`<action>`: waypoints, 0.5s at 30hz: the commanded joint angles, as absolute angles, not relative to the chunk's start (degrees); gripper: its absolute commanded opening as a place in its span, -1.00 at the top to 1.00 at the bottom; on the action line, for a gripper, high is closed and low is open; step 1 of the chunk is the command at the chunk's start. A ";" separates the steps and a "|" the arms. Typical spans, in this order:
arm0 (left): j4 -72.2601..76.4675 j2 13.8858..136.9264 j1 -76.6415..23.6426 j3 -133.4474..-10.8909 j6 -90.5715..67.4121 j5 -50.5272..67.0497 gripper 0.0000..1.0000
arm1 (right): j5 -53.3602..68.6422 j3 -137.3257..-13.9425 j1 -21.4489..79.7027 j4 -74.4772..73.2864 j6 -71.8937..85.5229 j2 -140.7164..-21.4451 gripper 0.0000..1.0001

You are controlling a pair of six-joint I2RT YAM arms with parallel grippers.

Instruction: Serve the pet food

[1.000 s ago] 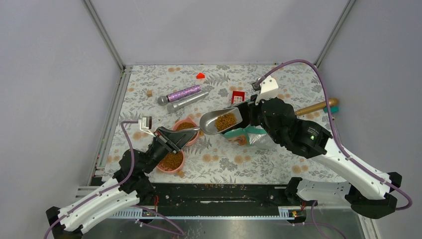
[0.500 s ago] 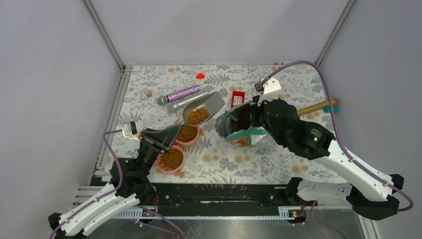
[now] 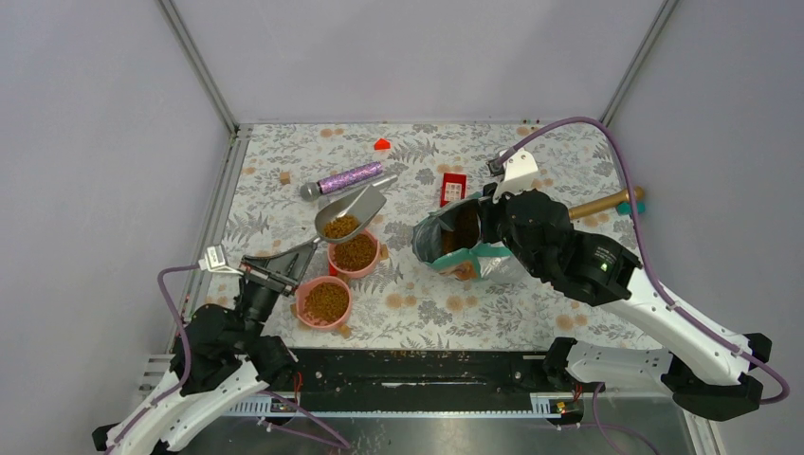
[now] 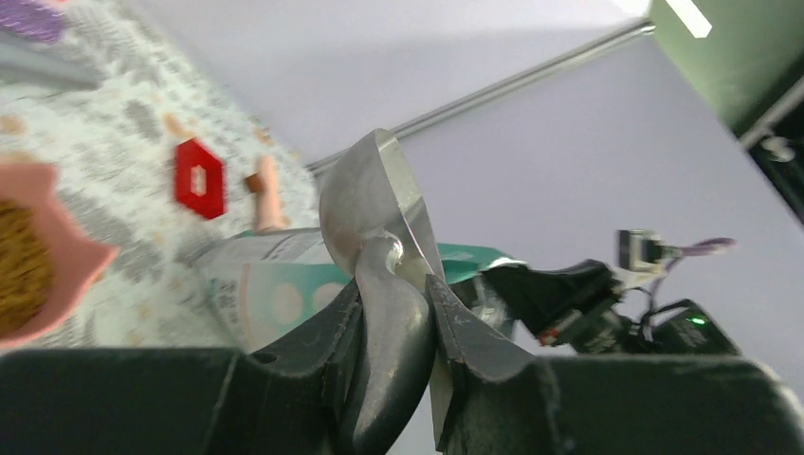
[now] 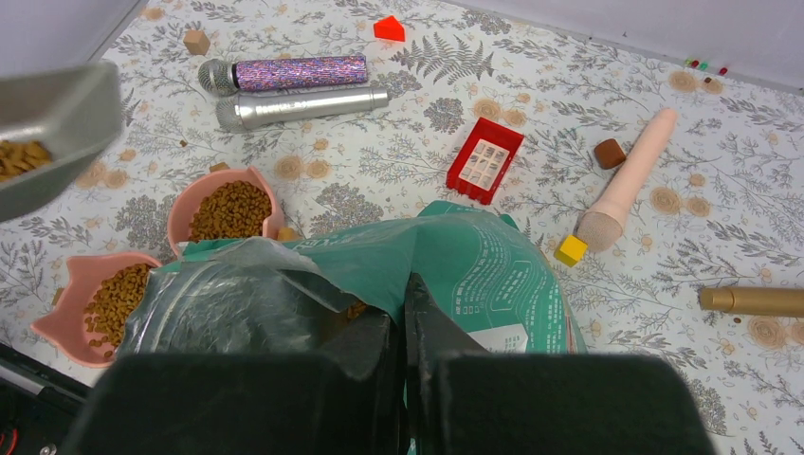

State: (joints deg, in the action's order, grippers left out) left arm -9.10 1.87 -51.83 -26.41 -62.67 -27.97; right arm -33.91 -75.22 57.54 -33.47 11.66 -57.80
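While the left end effector (image 3: 277,270) is pinching the scoop (image 3: 349,216) by its handle, kibble (image 3: 341,227) is sitting in it, held up near the far bowl (image 3: 378,260); both pink bowls are holding more. Meanwhile the right end effector (image 5: 403,322) is squeezing shut on the pouch (image 5: 484,265) rim.

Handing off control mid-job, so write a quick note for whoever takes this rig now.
Left gripper: shut on the scoop handle; scoop loaded with kibble, raised near the far bowl.
Right gripper: shut on the pouch rim, holding it open.
Done: far bowl and near bowl both hold kibble.
Left: probably tip this scoopful into a bowl, then put scoop and pouch down.
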 commanded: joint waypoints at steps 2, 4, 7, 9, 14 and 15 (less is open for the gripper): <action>-30.61 -4.82 -51.60 -30.48 -67.56 -32.88 1.00 | -35.84 -76.10 57.39 -27.35 11.34 -56.02 1.00; -36.22 -6.54 -51.65 -31.68 -68.93 -33.58 1.00 | -35.70 -76.17 57.39 -27.34 11.33 -56.37 1.00; -41.71 -8.30 -51.61 -33.21 -70.14 -34.29 1.00 | -36.00 -76.20 57.41 -27.30 11.34 -56.75 1.00; -45.30 -8.17 -51.60 -34.53 -70.81 -34.98 1.00 | -36.12 -76.20 57.44 -27.32 11.42 -56.92 1.00; -54.73 -4.83 -51.64 -40.50 -70.53 -36.15 1.00 | -36.66 -75.73 57.43 -27.37 11.43 -56.53 1.00; -56.00 -4.67 -51.60 -41.45 -70.38 -36.39 1.00 | -36.84 -75.57 57.40 -27.41 11.43 -56.37 1.00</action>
